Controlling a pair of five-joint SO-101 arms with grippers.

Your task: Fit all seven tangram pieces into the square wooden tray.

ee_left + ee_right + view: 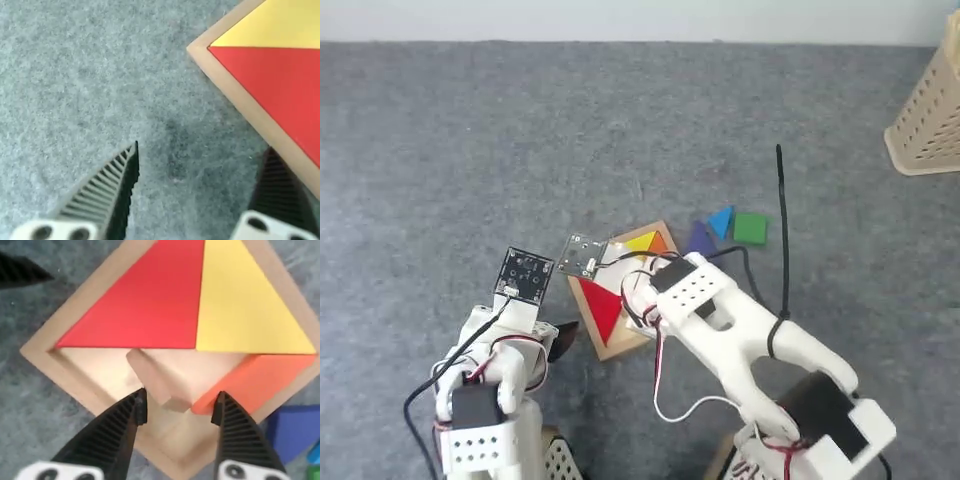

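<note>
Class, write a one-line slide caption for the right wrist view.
Open right end effector over wooden tray holding red triangle, yellow triangle, orange piece.

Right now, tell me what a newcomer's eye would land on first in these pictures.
The bright red triangle and yellow triangle lie side by side in the wooden tray, with the right gripper open above the tray's unfilled part. Next come the purple piece, blue piece and green piece, loose on the grey mat beside the tray.
</note>
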